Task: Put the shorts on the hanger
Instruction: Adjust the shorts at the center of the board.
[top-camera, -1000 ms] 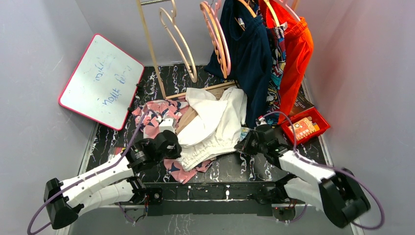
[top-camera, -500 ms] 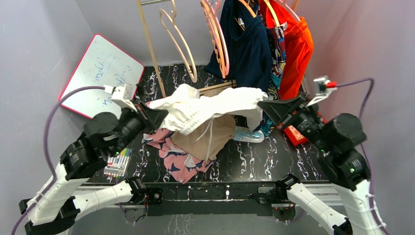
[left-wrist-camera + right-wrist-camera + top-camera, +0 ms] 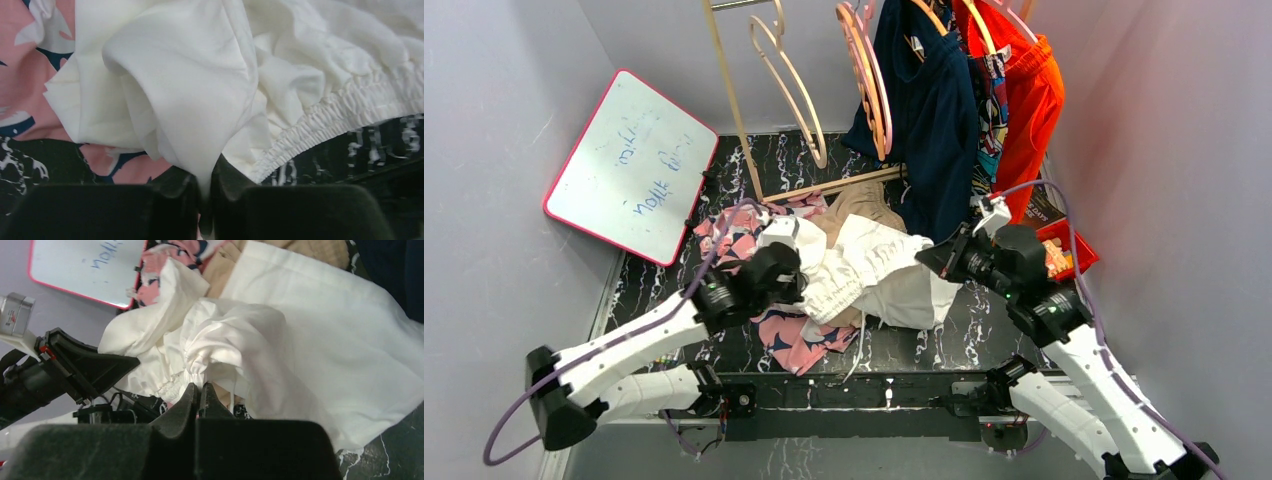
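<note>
The left jaws pinch a fold of the shorts [image 3: 190, 85] just beside the elastic waistband [image 3: 340, 105]; the right jaws are pressed together on a bunched bit of the same white cloth. Between the two arms the shorts sag in a crumpled heap low over the black worktop [image 3: 984, 320], on top of a pink garment [image 3: 789, 345] and tan shorts [image 3: 861, 200]. The hanger [image 3: 802, 98] hangs at the back, well apart from them.

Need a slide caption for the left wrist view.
Left gripper shut on a fold of the white shorts, draped over the pink patterned garment on the table.
</note>
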